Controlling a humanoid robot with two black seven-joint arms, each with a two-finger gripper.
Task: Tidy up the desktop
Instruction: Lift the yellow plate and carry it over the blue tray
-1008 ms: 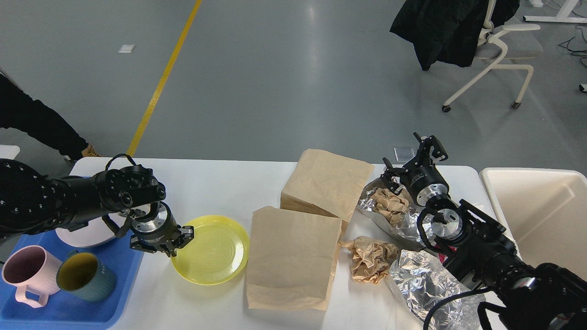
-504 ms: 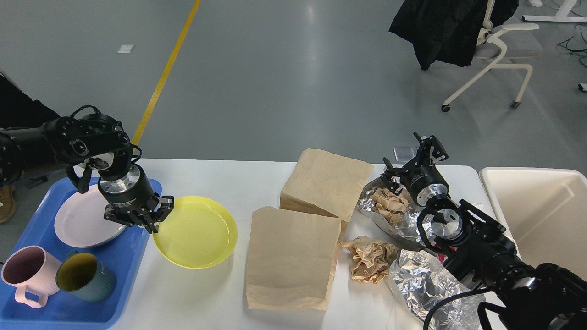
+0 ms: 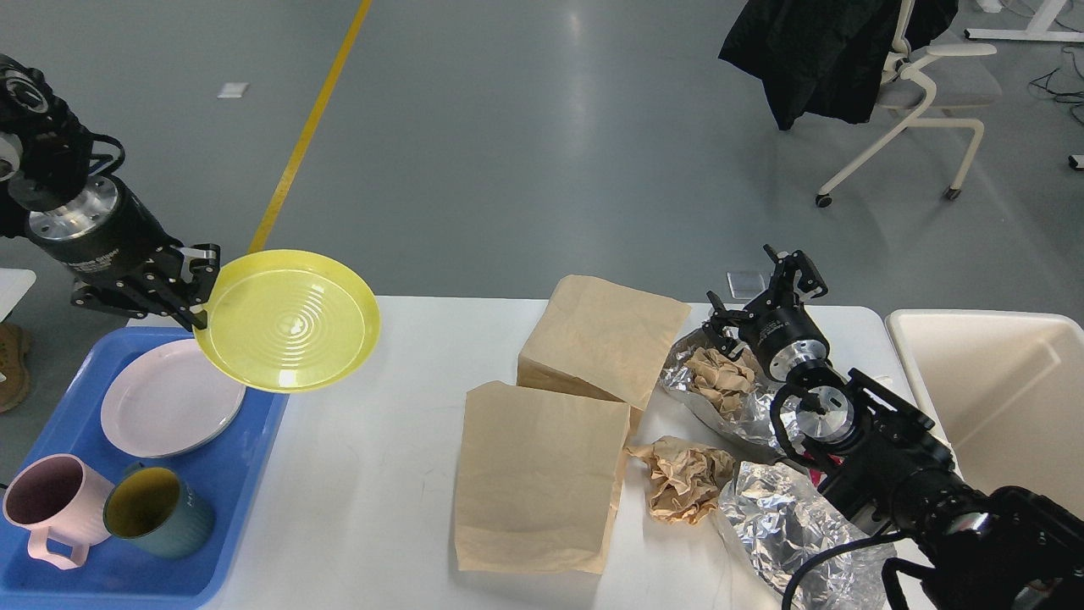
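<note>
Yellow plastic plate is clamped at its left rim by the left gripper, held clear above the left end of the desktop and overlapping the far edge of the blue tray. On that tray lie a white plate, a pink mug and a dark green mug.

The desktop fills the near half of the head view. At its centre lie two brown paper bags; to the right are crumpled brown paper and foil. A cream bin stands off the right end.

The right gripper hovers over the far foil with fingers spread, holding nothing.

Risk: the grip is on one edge only. The plate may pivot or slip if swung fast, and could strike the white plate or mugs if lowered off-centre.
</note>
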